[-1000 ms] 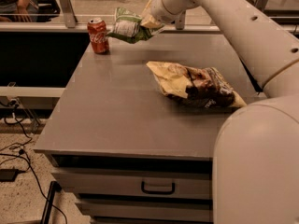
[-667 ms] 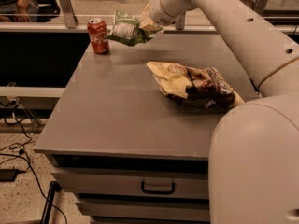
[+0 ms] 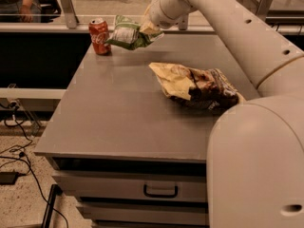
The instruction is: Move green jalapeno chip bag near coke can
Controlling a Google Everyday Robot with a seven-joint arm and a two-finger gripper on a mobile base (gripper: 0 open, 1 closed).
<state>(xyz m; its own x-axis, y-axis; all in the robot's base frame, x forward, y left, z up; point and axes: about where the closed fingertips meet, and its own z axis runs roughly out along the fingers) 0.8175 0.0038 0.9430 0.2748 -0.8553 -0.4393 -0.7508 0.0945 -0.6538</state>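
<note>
The green jalapeno chip bag (image 3: 126, 33), crumpled light green with a white label panel, hangs just above the far left part of the grey table (image 3: 118, 113). My gripper (image 3: 148, 28) is opening at the bag's right end, at the end of the white arm reaching in from the right. The red coke can (image 3: 99, 36) stands upright at the table's far left corner, a short gap to the left of the bag.
A larger yellow-and-brown bag (image 3: 197, 86) lies on the table's right side, below the arm. The table has a drawer with a handle (image 3: 160, 191) at the front. A railing post (image 3: 66, 6) stands behind the can. Cables (image 3: 19, 151) lie on the floor at left.
The gripper and the green bag have shifted slightly to the left, closer to the coke can. The can and the larger bag have not moved.
</note>
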